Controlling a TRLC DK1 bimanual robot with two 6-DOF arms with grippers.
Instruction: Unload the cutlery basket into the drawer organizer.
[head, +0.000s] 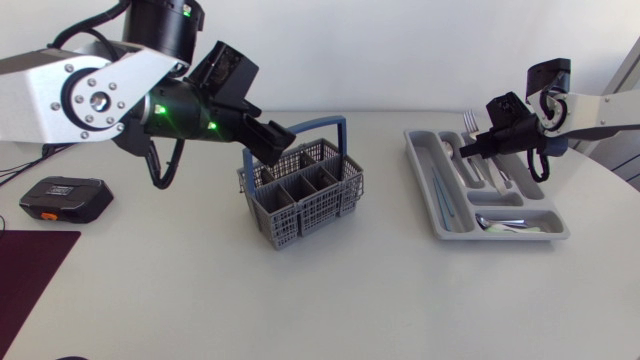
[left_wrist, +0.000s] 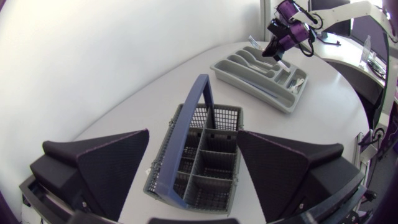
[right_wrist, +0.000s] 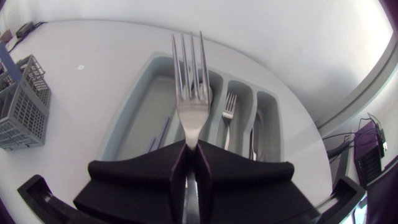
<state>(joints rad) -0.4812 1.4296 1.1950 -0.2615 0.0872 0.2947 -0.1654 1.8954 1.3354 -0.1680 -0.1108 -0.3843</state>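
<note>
Right gripper (right_wrist: 191, 155) clamped on a fork (right_wrist: 191, 93) by the handle, tines sticking straight out ahead of the fingers. Below it is the drawer organizer (right_wrist: 134, 106). The fork's long axis runs roughly parallel to the slots, and a slot already holding another fork (right_wrist: 229, 111) lies just beside the tines. My call: the placing step is under way, and the next move needs a small sideways shift and a drop, keeping that axis lined up.

Head view: the organizer sits at 3 o'clock from the cutlery basket (head: 300, 195), well apart, with the right gripper over the organizer's 12 o'clock end. The left gripper (head: 275, 140) hangs above the basket at its 10 o'clock side, fingers spread wide, holding nothing. The basket compartments visible from the left wrist show no cutlery.
</note>
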